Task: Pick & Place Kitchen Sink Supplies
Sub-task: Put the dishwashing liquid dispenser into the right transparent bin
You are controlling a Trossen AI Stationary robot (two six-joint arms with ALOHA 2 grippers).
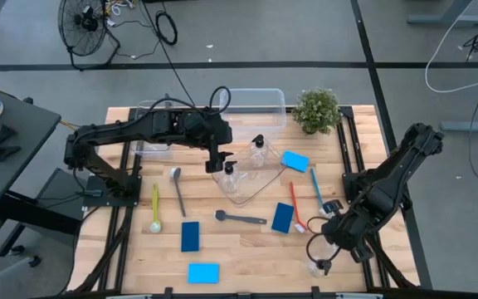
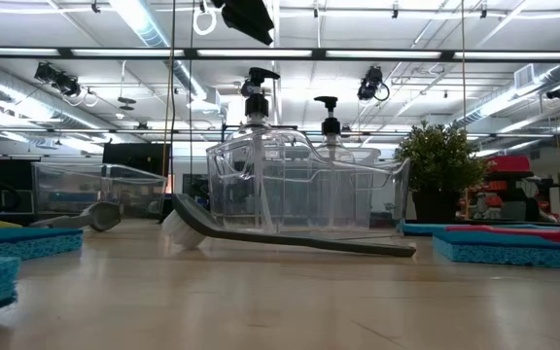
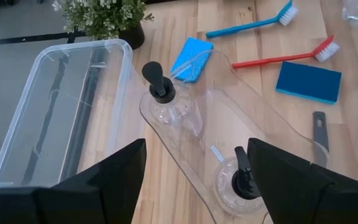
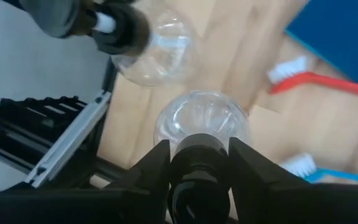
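A small clear bottle (image 4: 202,121) with a black pump top stands under my right gripper (image 4: 199,163) near the table's near right corner (image 1: 319,267); the gripper is shut on it. A second clear bottle (image 4: 149,51) stands upright just beyond it. My left gripper (image 3: 196,168) hangs open above the clear tray (image 1: 256,189) at mid-table and touches nothing. Two more pump bottles (image 3: 163,93) (image 3: 238,182) stand upright in that tray. My right gripper pinches the bottle's black pump collar (image 4: 197,148) between its two fingers, one on each side. The fingers come from above, pointing steeply down. The clear body hangs upright below them. Whether its base is off the table, I cannot tell.
Two clear bins (image 1: 260,101) (image 1: 150,137) and a potted plant (image 1: 316,110) stand along the far edge. Blue sponges (image 1: 295,160) (image 1: 283,218) (image 1: 190,236) (image 1: 203,272) and red (image 1: 295,208), blue (image 1: 315,189), yellow-green (image 1: 156,208), grey (image 1: 177,189) and black (image 1: 241,218) brushes lie about.
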